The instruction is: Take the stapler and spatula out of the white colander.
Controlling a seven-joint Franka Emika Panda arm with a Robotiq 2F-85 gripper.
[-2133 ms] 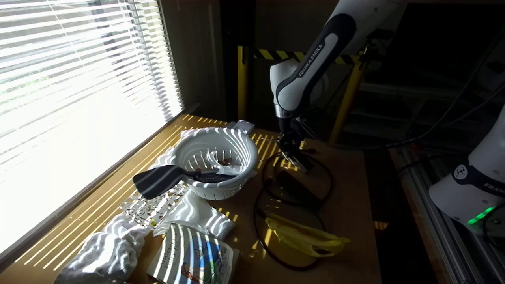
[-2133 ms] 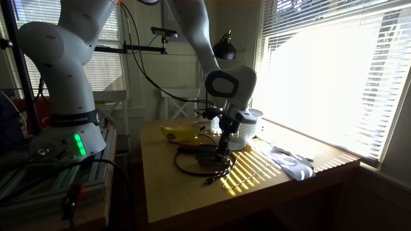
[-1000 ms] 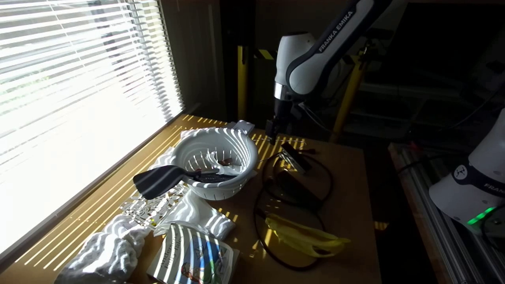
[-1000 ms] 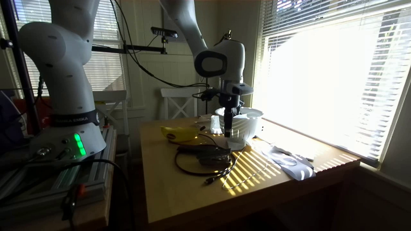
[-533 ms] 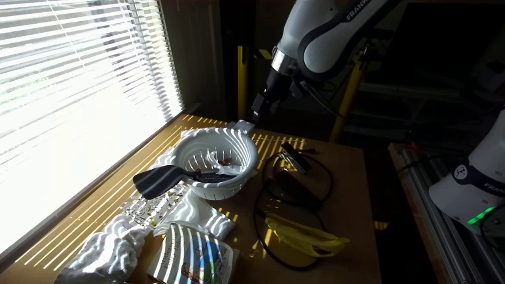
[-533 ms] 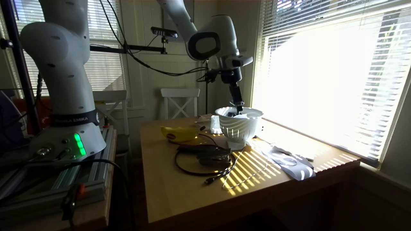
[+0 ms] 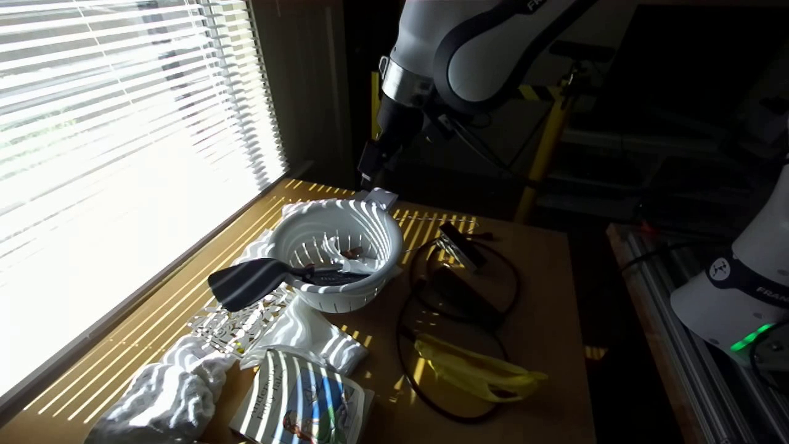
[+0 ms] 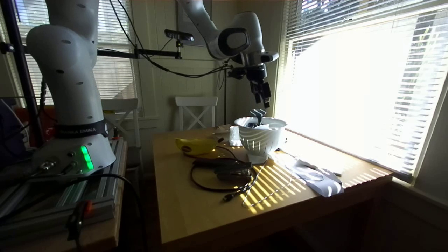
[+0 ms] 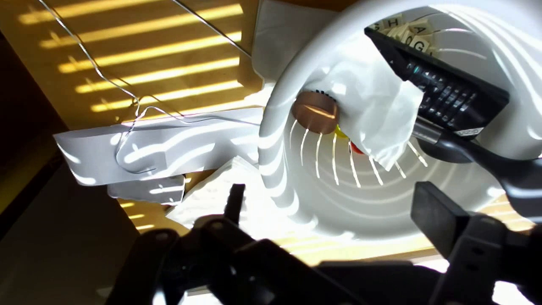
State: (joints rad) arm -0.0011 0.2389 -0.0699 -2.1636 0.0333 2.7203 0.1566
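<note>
Jaws spread and holding nothing, the gripper [image 9: 336, 207] hangs above the white colander [image 7: 336, 301]; the spatula [image 7: 262, 279], handle inside, lies to its right in the wrist view, long axis slanting out toward the edge of the bench [image 8: 199, 217] by the window [image 8: 350, 87]

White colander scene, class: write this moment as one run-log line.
Stapler: outside white colander; spatula: partly inside, jutting over the rim; fingers: open, empty; remaining: spatula removal
</note>
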